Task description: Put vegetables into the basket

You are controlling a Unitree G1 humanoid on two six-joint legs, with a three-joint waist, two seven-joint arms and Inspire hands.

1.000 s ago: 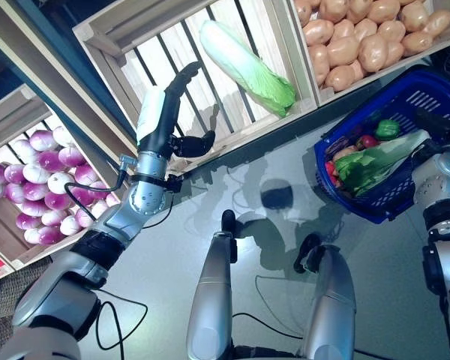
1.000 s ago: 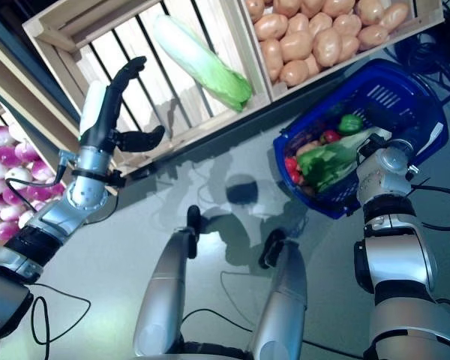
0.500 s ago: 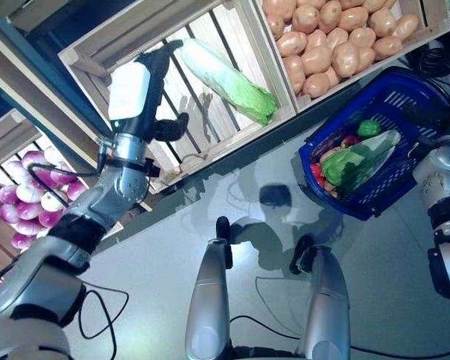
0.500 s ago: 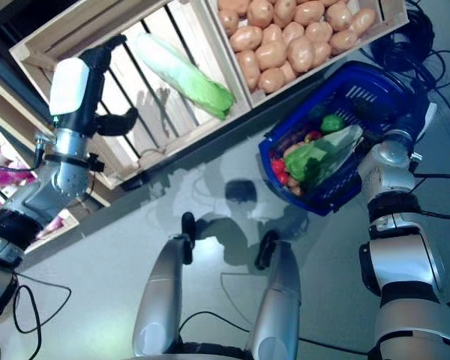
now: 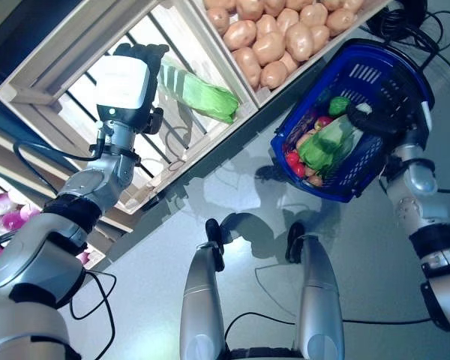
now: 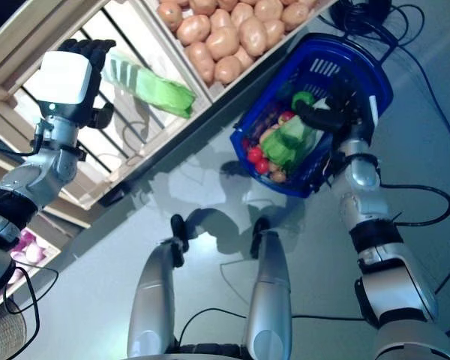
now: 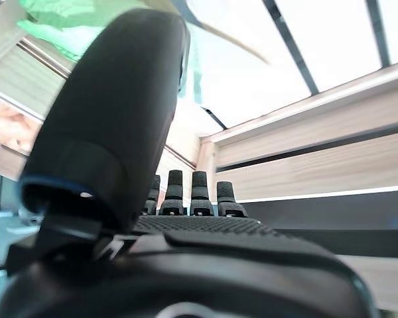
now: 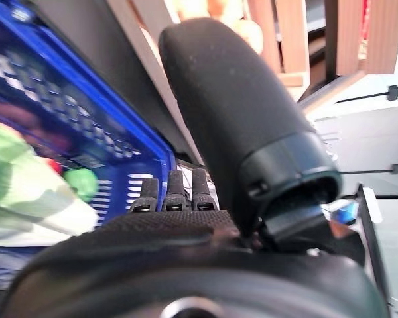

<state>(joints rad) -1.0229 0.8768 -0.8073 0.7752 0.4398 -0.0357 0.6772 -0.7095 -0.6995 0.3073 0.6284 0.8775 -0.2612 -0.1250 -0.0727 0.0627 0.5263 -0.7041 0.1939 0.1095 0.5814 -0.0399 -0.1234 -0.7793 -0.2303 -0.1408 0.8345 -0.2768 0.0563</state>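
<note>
Reaching further into the slatted crate [image 5: 75, 82], the left hand [image 5: 124, 79] now covers the cabbage [image 5: 199, 91] stem, fingers relaxed; a shallow grip could let it slip.

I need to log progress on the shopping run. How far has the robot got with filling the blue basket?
Partly done: the blue basket, on the floor under the open right hand, already holds a leafy cabbage, a green pepper and red vegetables. In hand: the left hand reaches over the napa cabbage in the slatted crate; it does not grip it yet. Left: lifting that cabbage across into the basket.
</note>
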